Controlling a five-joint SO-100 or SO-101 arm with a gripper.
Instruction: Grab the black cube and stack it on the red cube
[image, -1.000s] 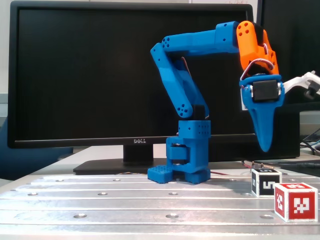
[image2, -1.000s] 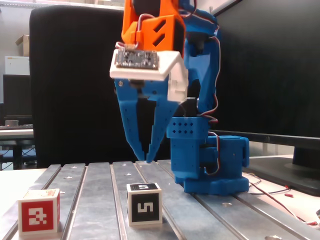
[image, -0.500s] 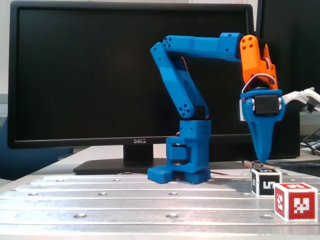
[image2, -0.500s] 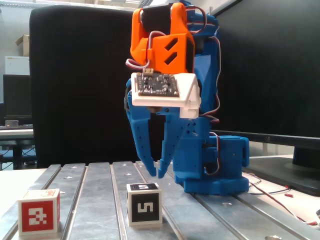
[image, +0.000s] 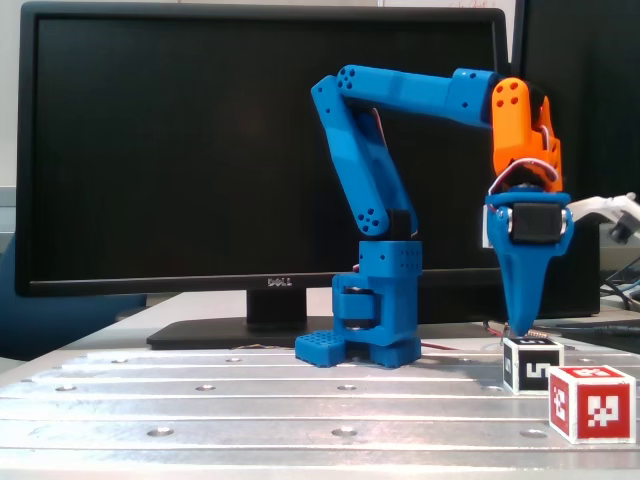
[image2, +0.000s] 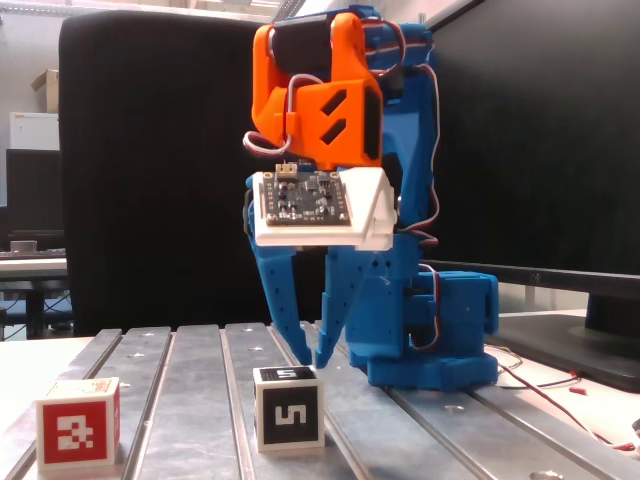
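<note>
Two cubes, one arm, one ridged metal table (image: 200, 400), recorded view by view.

Fixed view facing the monitor (image: 180, 150): blue arm with orange wrist reaches toward 3 o'clock and bends down. Gripper (image: 520, 328) points straight down, tips just above the black cube (image: 531, 364), contact not discernible. Jaw gap cannot be told from this side-on angle. Red cube (image: 591, 403) sits just beside the black cube at its 4 o'clock, nearer the camera, apparently overlapping it in the picture; both rest on the table.

Fixed view facing the arm's front: gripper (image2: 312, 358) hangs at 12 o'clock of the black cube (image2: 289, 407), tips just behind its top edge. Jaws stand narrowly apart, holding nothing. Red cube (image2: 79, 422) lies at 9 o'clock of the black cube, well apart, on the table (image2: 190, 400). White circuit-board mount (image2: 318, 207) sits below the orange wrist.
</note>
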